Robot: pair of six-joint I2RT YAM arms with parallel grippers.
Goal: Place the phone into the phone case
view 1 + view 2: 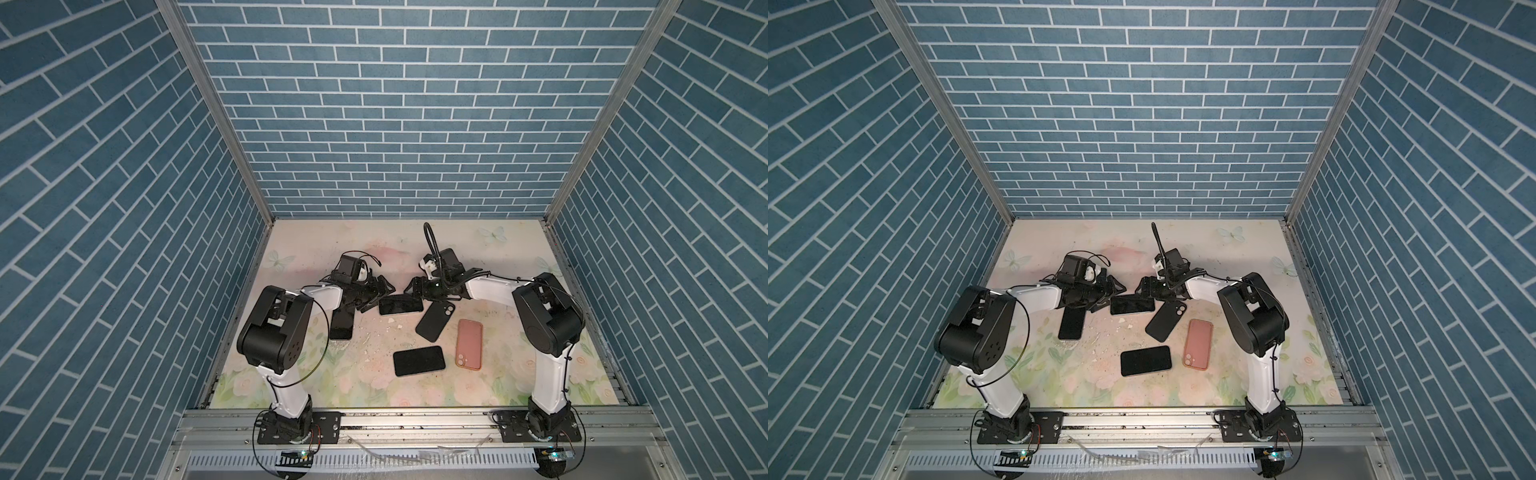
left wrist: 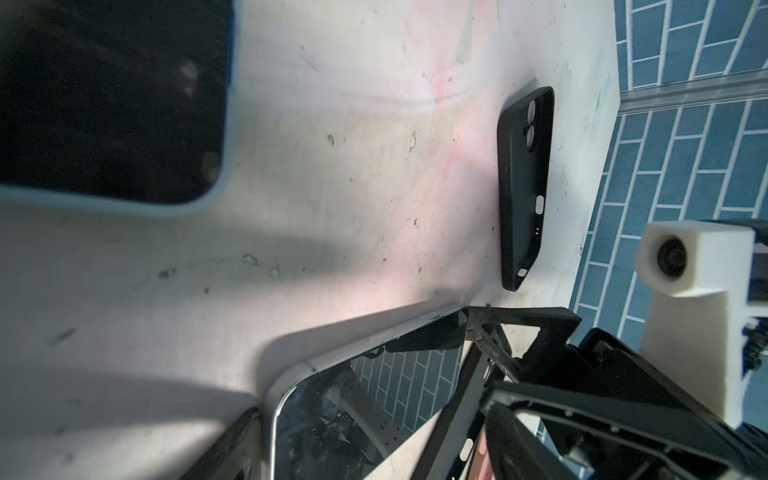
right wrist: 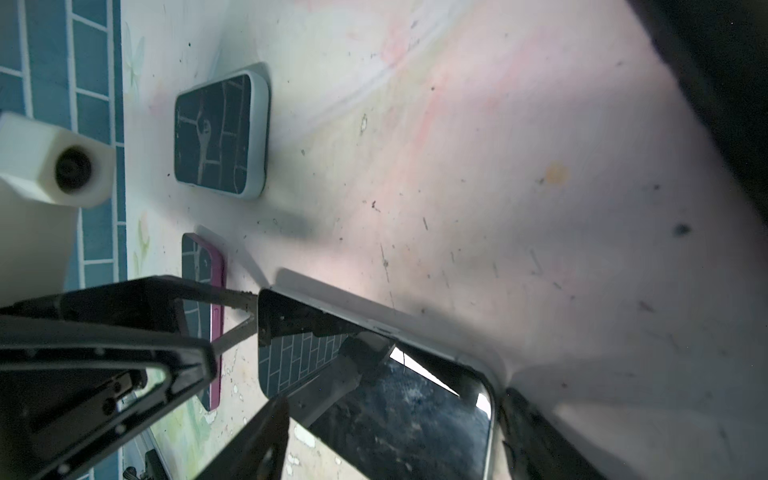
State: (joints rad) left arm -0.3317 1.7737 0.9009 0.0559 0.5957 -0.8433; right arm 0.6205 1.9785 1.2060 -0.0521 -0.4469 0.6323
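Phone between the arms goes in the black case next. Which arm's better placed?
Right, likely. The left end effector and right end effector flank the phone, but the black case lies on the right arm's side, beside its end effector.

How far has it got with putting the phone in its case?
Done: no fitting yet; the black case lies empty, light showing through its camera holes. In hand: the left gripper and right gripper flank one phone lying between them, jaws wide; a firm grip is not clear. Still to do: move that phone over and press it into the case.
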